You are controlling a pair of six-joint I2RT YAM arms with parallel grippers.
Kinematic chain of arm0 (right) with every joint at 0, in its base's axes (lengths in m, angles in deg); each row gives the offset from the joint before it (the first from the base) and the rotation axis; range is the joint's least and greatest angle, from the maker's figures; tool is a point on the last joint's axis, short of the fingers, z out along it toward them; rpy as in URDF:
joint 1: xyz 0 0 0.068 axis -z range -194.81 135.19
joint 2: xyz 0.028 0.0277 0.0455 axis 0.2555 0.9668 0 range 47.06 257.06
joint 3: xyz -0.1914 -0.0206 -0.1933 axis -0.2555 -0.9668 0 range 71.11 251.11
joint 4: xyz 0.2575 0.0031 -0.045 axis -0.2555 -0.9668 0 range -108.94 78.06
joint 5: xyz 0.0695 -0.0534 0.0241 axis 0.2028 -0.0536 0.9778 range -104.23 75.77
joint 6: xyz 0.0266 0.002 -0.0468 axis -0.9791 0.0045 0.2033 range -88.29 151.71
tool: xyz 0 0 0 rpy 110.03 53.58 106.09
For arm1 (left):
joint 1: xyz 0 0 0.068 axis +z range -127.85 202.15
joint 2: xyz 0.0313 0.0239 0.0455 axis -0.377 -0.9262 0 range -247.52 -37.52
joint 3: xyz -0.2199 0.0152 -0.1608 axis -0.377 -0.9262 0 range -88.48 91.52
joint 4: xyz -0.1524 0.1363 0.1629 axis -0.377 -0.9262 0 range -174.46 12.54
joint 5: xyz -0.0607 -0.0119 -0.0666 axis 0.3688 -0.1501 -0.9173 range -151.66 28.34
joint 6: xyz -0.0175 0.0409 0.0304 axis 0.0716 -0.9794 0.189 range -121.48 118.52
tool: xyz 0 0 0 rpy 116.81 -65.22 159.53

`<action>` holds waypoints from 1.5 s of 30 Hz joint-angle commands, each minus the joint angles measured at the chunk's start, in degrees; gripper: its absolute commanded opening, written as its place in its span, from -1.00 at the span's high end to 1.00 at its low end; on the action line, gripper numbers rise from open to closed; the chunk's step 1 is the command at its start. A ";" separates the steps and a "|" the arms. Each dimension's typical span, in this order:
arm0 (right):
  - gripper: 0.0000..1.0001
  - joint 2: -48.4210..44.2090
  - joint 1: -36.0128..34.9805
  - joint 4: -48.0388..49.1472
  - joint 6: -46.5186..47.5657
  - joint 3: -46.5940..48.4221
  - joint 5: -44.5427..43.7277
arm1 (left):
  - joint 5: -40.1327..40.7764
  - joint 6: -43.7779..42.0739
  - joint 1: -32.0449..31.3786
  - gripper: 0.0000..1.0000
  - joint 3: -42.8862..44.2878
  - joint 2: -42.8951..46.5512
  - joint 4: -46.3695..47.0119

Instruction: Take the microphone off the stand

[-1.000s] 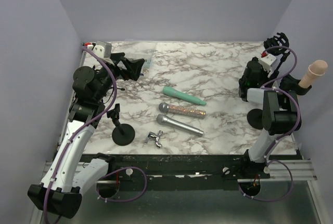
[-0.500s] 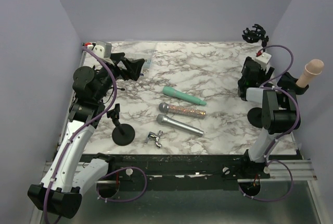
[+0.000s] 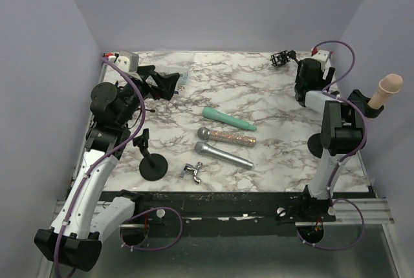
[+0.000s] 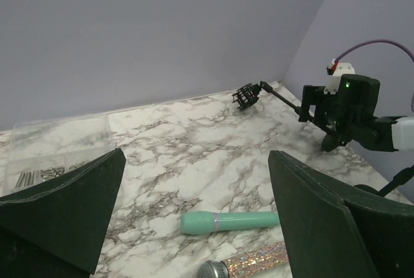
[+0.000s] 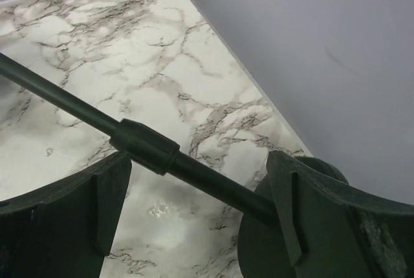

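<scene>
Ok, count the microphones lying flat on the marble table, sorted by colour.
teal microphone: 1
glittery microphone: 1
silver microphone: 1
Total: 3

1. Noted on left arm (image 3: 97, 178), at 8 o'clock overhead: white tapered links, black joint housings, black base block (image 3: 68, 247).
2. Found left purple cable (image 3: 140, 113) looping alongside, from 10 to 7 o'clock.
3. Logged matching white-and-black build on right arm (image 3: 323, 174), at 4 o'clock.
4. Recorded right purple cable (image 4: 378, 42) arching from white plug block (image 4: 341, 68) with red tab, plus lit green indicator (image 4: 345, 85) at its 6 o'clock.
5. Confirmed dark, wedge-shaped left fingers (image 4: 65, 216) and right fingers (image 5: 65, 220), matte.
</scene>
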 commanded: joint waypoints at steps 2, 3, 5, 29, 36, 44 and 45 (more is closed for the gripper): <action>-0.89 5.63 0.29 -16.40 2.80 9.55 6.64 | -1.80 0.48 -0.15 -0.92 -0.56 0.28 1.46; -0.88 6.91 0.21 -18.47 3.36 11.99 8.52 | -2.07 0.67 -0.15 -0.92 -0.45 0.11 1.37; -0.86 8.69 0.22 -21.49 3.93 15.42 12.05 | -2.28 0.86 -0.15 -0.92 -0.42 0.14 1.47; 0.79 11.60 -1.10 -18.90 10.97 21.54 22.00 | -2.30 0.95 -0.15 -0.92 -0.69 -0.99 1.74; 0.99 -0.67 -3.88 3.15 7.90 2.46 27.97 | -2.35 1.21 -0.15 -0.92 -1.04 -0.02 2.23; 0.99 -5.73 -3.92 36.73 -11.57 -14.56 41.50 | -2.27 1.21 -0.15 -0.92 -1.22 0.79 2.35; 0.99 -5.25 -3.92 41.10 -13.74 -15.35 41.78 | -2.30 1.29 -0.17 -0.92 -1.21 0.94 2.32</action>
